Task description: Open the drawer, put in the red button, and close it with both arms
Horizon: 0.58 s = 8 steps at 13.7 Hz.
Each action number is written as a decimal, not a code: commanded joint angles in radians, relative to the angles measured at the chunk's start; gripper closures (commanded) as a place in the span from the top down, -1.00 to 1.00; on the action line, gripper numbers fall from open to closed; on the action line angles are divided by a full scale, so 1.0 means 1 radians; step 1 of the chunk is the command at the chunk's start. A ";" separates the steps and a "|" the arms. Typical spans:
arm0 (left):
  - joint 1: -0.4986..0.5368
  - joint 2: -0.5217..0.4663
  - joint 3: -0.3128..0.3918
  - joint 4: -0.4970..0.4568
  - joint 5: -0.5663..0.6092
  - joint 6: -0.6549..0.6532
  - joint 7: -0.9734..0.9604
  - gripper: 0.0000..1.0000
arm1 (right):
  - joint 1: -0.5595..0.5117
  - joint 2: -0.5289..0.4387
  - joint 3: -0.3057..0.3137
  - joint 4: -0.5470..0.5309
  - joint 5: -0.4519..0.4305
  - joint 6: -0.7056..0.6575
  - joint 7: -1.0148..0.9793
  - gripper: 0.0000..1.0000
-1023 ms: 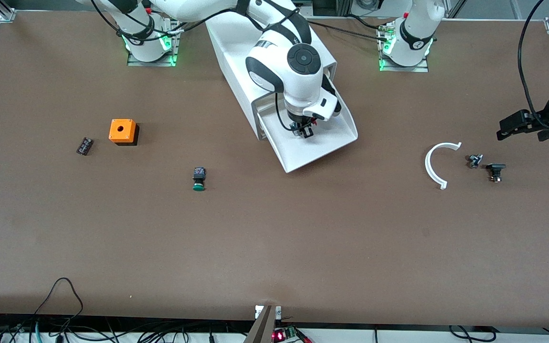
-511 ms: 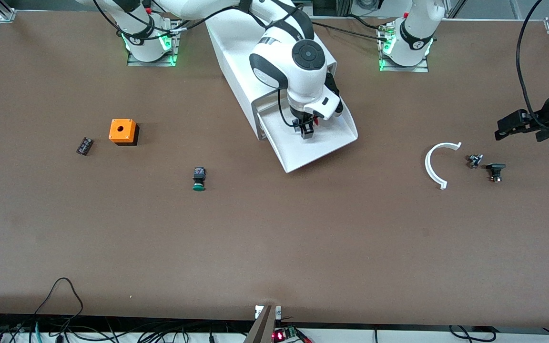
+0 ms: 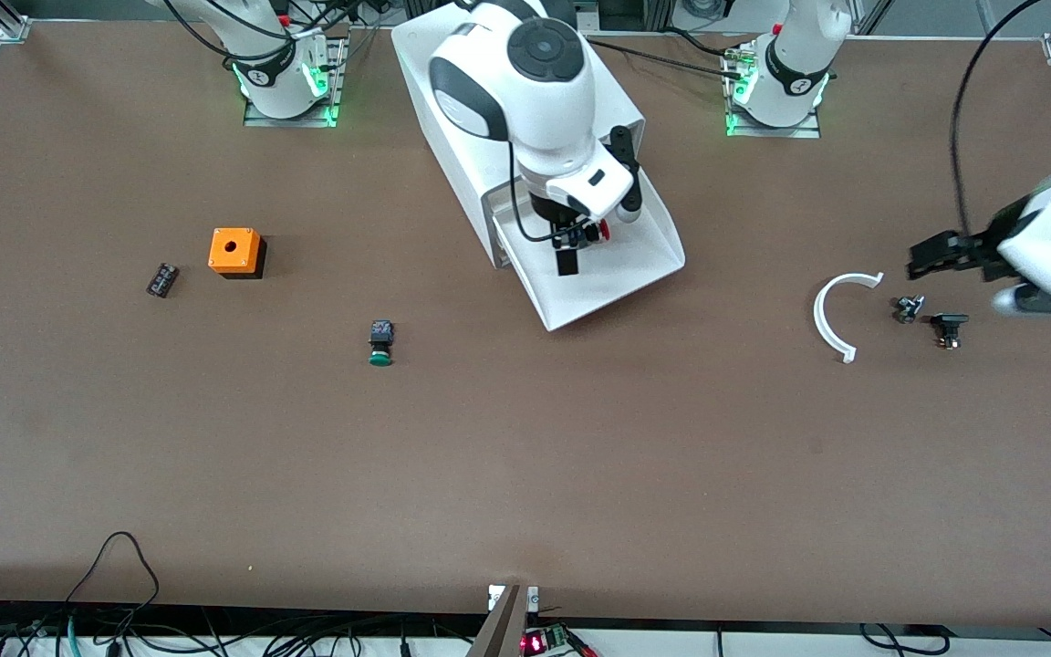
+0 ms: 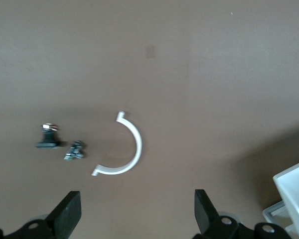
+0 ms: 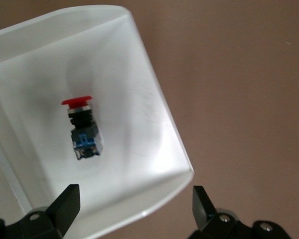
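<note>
Red button lying in the open drawer, ready for closing, under spread-fingered right gripper; left gripper likewise spread, empty

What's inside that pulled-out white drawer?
The red button lies on its side in the drawer, nothing else showing. The open right gripper above covers part of it from the front.
</note>
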<state>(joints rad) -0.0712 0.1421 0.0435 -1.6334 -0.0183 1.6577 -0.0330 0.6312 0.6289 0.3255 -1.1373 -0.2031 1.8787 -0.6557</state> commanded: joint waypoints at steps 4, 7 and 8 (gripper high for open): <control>-0.076 0.077 -0.119 -0.078 0.005 0.170 -0.324 1.00 | -0.111 -0.090 -0.040 -0.016 -0.016 -0.020 0.318 1.00; -0.123 0.105 -0.152 -0.183 0.005 0.370 -0.447 1.00 | -0.168 -0.139 -0.133 -0.073 -0.010 -0.020 0.523 1.00; -0.146 0.123 -0.155 -0.218 0.005 0.439 -0.500 1.00 | -0.195 -0.156 -0.146 -0.102 -0.012 -0.020 0.603 1.00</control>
<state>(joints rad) -0.1851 0.2515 -0.1072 -1.7801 -0.0183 1.9861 -0.4456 0.4816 0.5346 0.2018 -1.1527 -0.2045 1.8618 -0.1993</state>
